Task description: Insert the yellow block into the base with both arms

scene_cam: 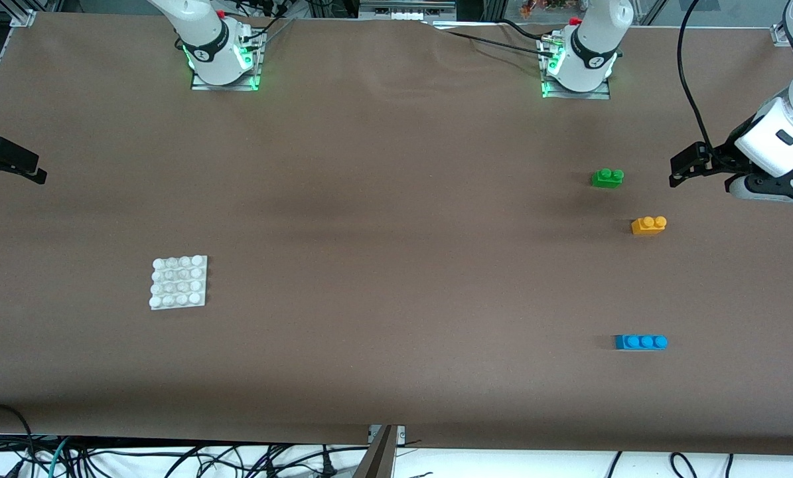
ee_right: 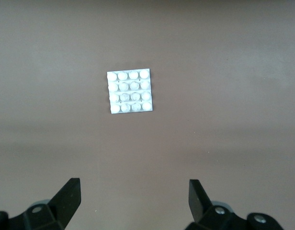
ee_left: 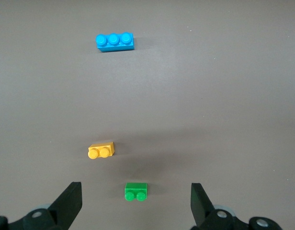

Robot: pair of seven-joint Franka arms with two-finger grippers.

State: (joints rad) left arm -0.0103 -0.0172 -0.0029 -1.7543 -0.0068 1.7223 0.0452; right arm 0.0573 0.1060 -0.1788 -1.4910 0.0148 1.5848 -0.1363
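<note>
Showing only the base (ee_right: 130,92), the right pincer (ee_right: 133,201) gapes wide; left pincer (ee_left: 135,203), wide, views yellow block (ee_left: 101,150).

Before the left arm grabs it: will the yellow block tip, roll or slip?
The yellow block looks like rigid plastic, so probably stiff and light. It sits flat, studs up, so unlikely to roll. Its smooth sides may slip between the fingers unless squarely pinched.

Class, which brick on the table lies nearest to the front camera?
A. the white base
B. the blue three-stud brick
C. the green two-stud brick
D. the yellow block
B: the blue brick sits lowest in the front view, below the yellow block, the green brick and the base.
</note>
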